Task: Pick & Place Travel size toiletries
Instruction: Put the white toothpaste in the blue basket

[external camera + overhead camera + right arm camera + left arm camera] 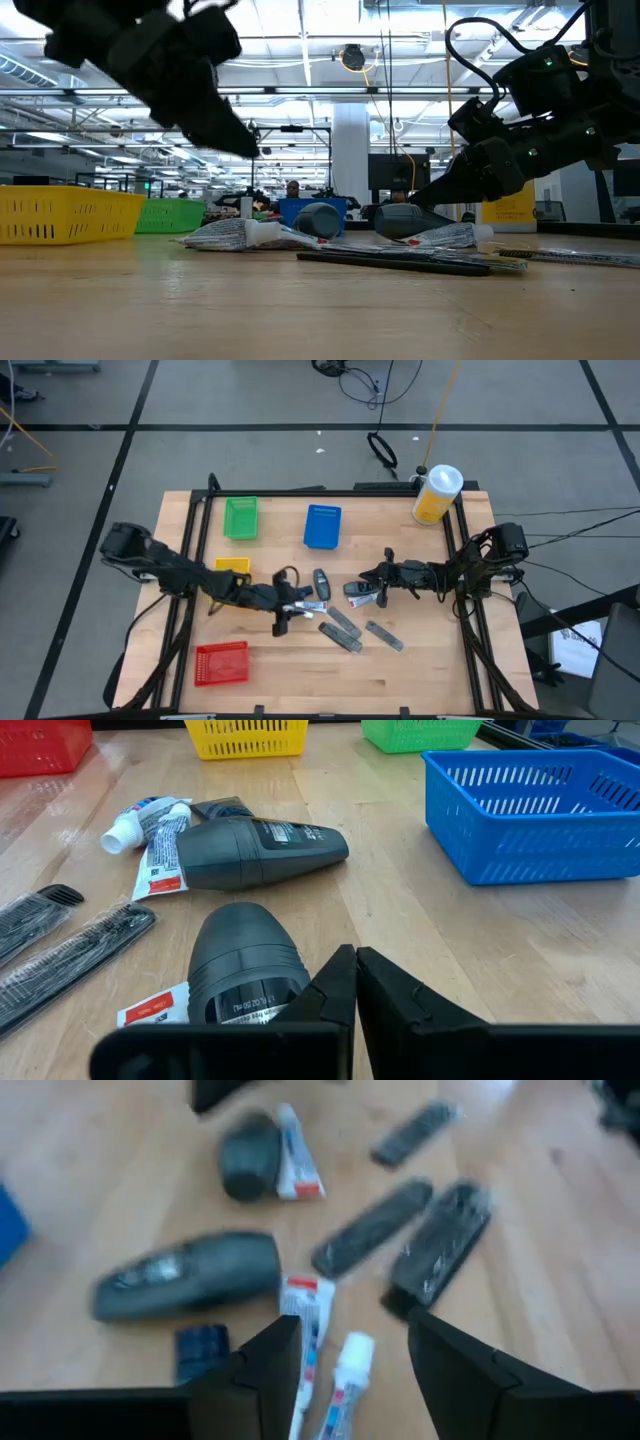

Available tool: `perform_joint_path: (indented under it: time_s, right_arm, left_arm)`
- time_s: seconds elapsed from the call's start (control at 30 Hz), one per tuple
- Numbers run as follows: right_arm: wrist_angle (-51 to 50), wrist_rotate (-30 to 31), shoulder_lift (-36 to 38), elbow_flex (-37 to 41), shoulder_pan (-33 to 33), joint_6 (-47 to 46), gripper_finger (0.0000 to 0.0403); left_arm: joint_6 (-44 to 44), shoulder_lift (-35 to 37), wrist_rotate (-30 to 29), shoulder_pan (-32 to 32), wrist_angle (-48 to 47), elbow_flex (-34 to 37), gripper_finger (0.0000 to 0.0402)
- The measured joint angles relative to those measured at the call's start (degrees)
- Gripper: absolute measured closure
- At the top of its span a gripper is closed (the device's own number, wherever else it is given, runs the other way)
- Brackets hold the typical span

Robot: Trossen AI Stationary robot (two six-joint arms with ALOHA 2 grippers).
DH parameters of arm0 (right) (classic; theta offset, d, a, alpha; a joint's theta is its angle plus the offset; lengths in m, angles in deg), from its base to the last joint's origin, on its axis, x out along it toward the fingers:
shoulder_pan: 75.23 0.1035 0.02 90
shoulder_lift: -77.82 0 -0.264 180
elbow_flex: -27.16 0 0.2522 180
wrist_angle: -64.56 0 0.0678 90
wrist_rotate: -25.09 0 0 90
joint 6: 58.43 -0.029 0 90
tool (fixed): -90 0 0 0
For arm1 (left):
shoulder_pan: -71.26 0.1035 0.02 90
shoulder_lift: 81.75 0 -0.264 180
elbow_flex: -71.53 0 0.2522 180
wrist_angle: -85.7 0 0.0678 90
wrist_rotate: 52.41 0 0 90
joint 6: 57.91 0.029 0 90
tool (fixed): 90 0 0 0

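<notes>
The toiletries lie loose on the wood mid-table: two dark bottles (320,582) (358,590), whitish tubes (305,606) and flat grey comb-like packets (340,624) (384,636). My left gripper (284,616) is open and raised above the table (250,146). In the left wrist view the two tubes (345,1370) show between its fingers (350,1330), and one dark bottle (190,1275) lies just beyond. My right gripper (378,598) is shut, its tips (355,962) low beside the other dark bottle (243,965), which lies on its side. My right gripper's shut fingers (335,988) lie level beside the base end of the dark bottle (285,988), coming from the table's right. I cannot tell whether they touch it. The bottle lies on its side on the table. My left gripper touches nothing.
Small trays stand around the pile: green (240,517) and blue (322,526) toward the far edge, yellow (232,566) under the left arm, red (221,662) near the left front. A yellow white-lidded canister (437,493) stands at the far right corner. People show far behind the table.
</notes>
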Motion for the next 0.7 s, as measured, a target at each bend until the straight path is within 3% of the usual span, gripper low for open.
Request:
perform_joint_path:
  time_s: [0.3, 0.7]
  right_arm:
    - [0.01, -0.02, 0.00, 0.00, -0.02, 0.00, 0.0399]
    - [0.05, -0.02, 0.02, 0.00, 0.00, 0.00, 0.0399]
  left_arm:
    - [-3.73, -6.52, 2.16, -0.45, -1.43, -0.02, 0.0176]
    - [-3.13, -10.38, -0.74, -2.00, -3.93, -0.13, 0.0260]
